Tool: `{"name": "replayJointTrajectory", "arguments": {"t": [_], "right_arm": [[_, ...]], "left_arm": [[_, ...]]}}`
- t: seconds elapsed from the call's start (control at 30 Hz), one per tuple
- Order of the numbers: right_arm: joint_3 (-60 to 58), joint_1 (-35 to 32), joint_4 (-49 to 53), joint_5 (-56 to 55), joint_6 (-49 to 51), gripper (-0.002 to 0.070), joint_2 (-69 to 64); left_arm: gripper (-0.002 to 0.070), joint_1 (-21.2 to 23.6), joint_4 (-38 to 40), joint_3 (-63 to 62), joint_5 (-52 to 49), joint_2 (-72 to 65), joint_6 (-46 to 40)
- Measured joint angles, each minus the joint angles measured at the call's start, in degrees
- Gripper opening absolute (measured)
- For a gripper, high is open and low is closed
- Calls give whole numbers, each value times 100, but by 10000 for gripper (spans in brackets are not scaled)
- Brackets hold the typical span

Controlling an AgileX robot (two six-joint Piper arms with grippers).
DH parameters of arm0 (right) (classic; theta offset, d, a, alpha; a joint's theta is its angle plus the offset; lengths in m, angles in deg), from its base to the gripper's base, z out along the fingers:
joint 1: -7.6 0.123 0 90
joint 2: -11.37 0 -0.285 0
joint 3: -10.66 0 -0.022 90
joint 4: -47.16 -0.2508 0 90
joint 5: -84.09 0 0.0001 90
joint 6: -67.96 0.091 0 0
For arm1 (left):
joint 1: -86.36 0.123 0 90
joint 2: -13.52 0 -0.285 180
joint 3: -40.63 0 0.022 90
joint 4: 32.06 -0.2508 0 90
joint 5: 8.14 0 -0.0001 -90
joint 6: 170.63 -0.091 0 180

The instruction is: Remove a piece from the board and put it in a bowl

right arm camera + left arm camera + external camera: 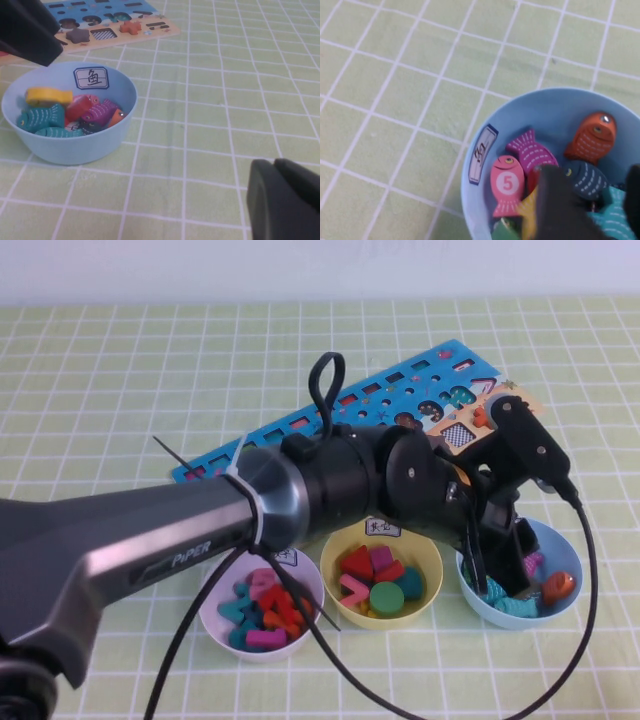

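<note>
Left gripper (497,575) over bowl (571,558); right gripper (281,200) near?

1. Looks like a robot lab test setup, not anyone's home: a big dark Piper arm (200,530) with loose cables reaches across the bench (100,370).
2. Bench wears a green checked cloth, plain pale wall behind.
3. Props are kid toys: puzzle board (400,390) and three labelled sorting bowls, including the blue bowl (70,145) of fish.

The left arm hides much of the board (400,390) and the blue bowl's (565,550) far side; the left hand (497,575) is mostly in view, the right hand (287,200) cut off.
</note>
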Motion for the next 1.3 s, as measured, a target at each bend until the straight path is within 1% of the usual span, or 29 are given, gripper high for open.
{"name": "replayJointTrajectory", "arguments": {"t": [0.03, 0.07, 0.17, 0.2, 0.27, 0.3, 0.33, 0.43, 0.47, 0.53, 0.57, 0.67, 0.8, 0.93, 1.03, 1.17, 1.3], "right_arm": [[0, 0, 0, 0, 0, -18, 0], [0, 0, 0, 0, 0, -18, 0], [0, 0, 0, 0, 0, -18, 0], [0, 0, 0, 0, 0, -18, 0], [0, 0, 0, 0, 0, -18, 0], [0, 0, 0, 0, 0, -18, 0], [0, 0, 0, 0, 0, -18, 0], [0, 0, 0, 0, 0, -18, 0], [0, 0, 0, 0, 0, -18, 0], [0, 0, 0, 0, 0, -18, 0], [0, 0, 0, 0, 0, -18, 0], [0, 0, 0, 0, 0, -18, 0], [0, 0, 0, 0, 0, -18, 0], [0, 0, 0, 0, 0, -18, 0], [0, 0, 0, 0, 0, -18, 0], [0, 0, 0, 0, 0, -18, 0], [0, 0, 0, 0, 0, -18, 0]], "left_arm": [[292, 0, 56, 0, 60, -12, -22], [364, 0, 157, 0, 90, -38, -25], [475, 0, 304, 0, 144, -89, -34], [494, 0, 303, 0, 147, -89, -34], [495, 15, 203, 0, 147, -61, -34], [465, 37, 81, 0, 147, 6, -9], [418, 66, -45, 9, 136, 94, 5], [222, 265, -231, 9, 12, 514, 38], [133, 376, -259, 9, -69, 706, 47], [62, 533, -270, 51, -136, 1077, 93], [42, 632, -270, 107, -151, 1298, 141], [15, 870, -270, 476, -26, 1985, 209], [6, 1004, -270, 1315, 512, 2833, 230], [4, 1010, -230, 2256, 1129, 3641, 230], [4, 1010, -42, 2854, 1481, 4138, 230], [3, 1010, 92, 3475, 1654, 4796, 343], [3, 1010, 115, 3874, 1599, 5318, 467]]}}
